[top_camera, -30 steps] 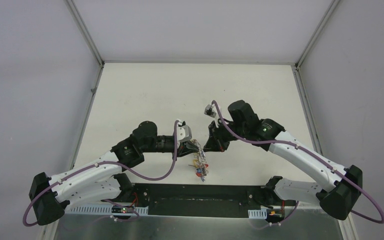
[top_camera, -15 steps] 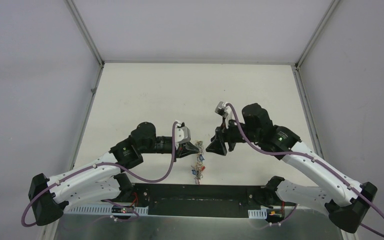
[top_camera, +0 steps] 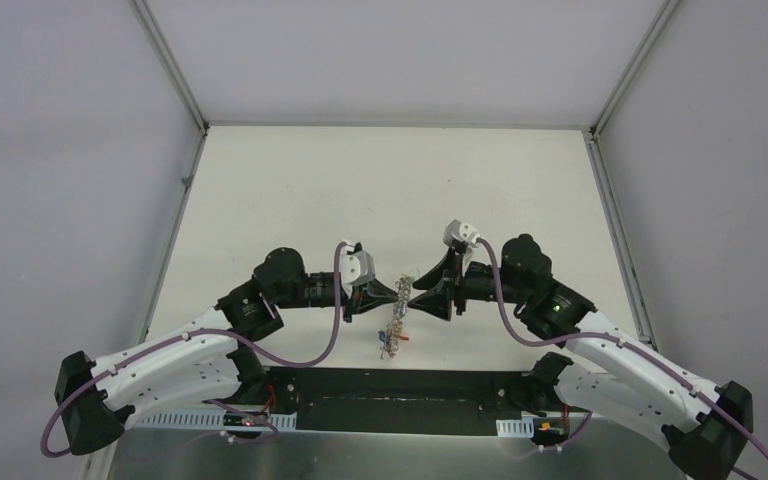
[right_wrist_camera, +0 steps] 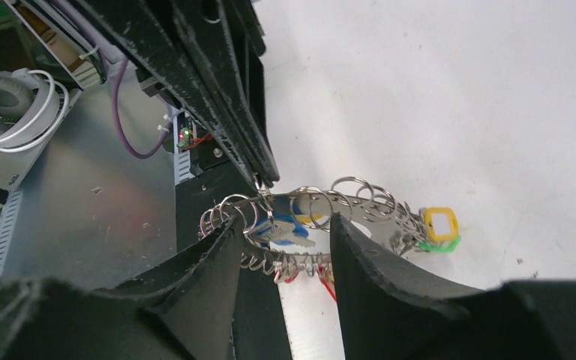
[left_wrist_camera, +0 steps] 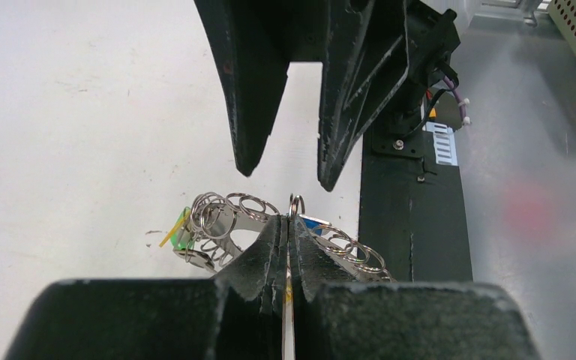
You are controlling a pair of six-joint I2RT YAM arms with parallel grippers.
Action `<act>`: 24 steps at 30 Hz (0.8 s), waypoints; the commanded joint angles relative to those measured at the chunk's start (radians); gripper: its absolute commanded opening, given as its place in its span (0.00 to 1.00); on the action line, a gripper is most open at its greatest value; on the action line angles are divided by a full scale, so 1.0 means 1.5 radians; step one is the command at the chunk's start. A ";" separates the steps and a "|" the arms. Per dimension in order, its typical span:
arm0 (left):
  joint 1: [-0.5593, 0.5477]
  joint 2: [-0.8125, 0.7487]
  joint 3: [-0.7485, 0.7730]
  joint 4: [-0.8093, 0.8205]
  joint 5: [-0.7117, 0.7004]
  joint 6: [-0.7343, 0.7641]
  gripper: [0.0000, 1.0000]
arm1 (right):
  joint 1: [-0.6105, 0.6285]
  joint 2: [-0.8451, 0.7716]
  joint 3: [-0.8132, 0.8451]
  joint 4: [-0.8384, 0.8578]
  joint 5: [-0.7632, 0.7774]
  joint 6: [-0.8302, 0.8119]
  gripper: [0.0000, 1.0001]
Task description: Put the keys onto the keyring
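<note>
Silvery keyring in left hand

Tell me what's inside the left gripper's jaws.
The left gripper has its jaws shut on the keyring: one small ring pokes out at the tips, chain loops spill to either side. The pinched stretch itself is hidden between the fingers.

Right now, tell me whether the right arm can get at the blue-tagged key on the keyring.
Probably yes. The right gripper is open, a finger on either side of the blue-tagged key, nothing between. The left gripper, shut on the keyring close by, leaves little room.
</note>
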 commanded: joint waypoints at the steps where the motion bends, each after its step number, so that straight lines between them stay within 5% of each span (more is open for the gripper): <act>1: -0.007 -0.014 0.005 0.103 0.001 -0.015 0.00 | 0.000 -0.034 -0.053 0.232 -0.090 -0.022 0.48; 14: -0.006 -0.003 0.010 0.132 0.010 -0.034 0.00 | -0.001 -0.019 -0.073 0.275 -0.109 -0.053 0.34; 24: -0.007 -0.011 0.012 0.133 0.012 -0.035 0.00 | -0.001 -0.015 -0.099 0.286 -0.119 -0.058 0.35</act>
